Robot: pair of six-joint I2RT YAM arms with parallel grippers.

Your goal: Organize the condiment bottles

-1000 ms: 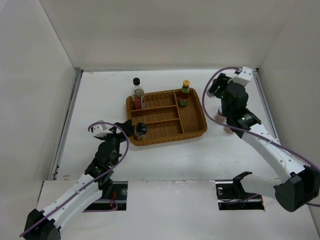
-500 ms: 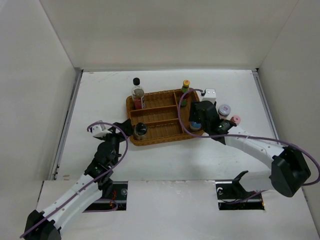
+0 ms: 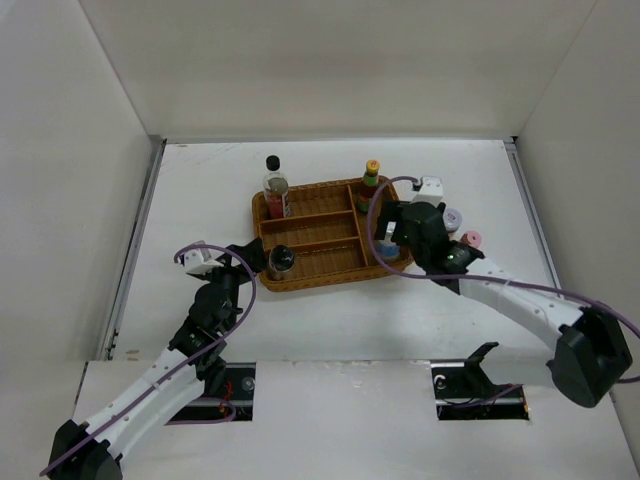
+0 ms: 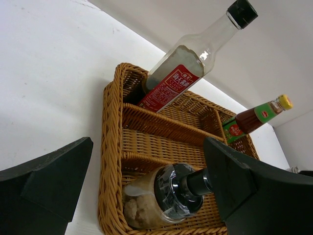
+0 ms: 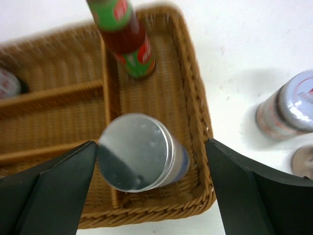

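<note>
In the brown wicker tray [image 3: 400, 262], a blue-banded white jar [image 5: 139, 152] with a silver lid stands in the right compartment. My right gripper [image 5: 150, 144] is open and straddles it, with a gap on the right side. The yellow-capped red sauce bottle [image 3: 369, 187] stands behind it. A black-capped clear bottle [image 3: 275, 190] with a red label is in the back-left compartment. A dark-lidded jar [image 4: 166, 196] sits in the near-left compartment, and my left gripper [image 4: 148, 161] is open in front of it. On the table, right of the tray, are a pale-lidded jar [image 3: 452, 217] and a pink-lidded jar [image 3: 471, 240].
The tray's middle compartments [image 3: 310, 228] hold nothing. White walls enclose the table on the left, back and right. My right arm [image 3: 520, 300] stretches across the near right of the table.
My right arm swung from the jars at the right over to the tray with the blue-banded jar. Its gripper has opened and the jar now stands in the right compartment. The left arm has not moved.
</note>
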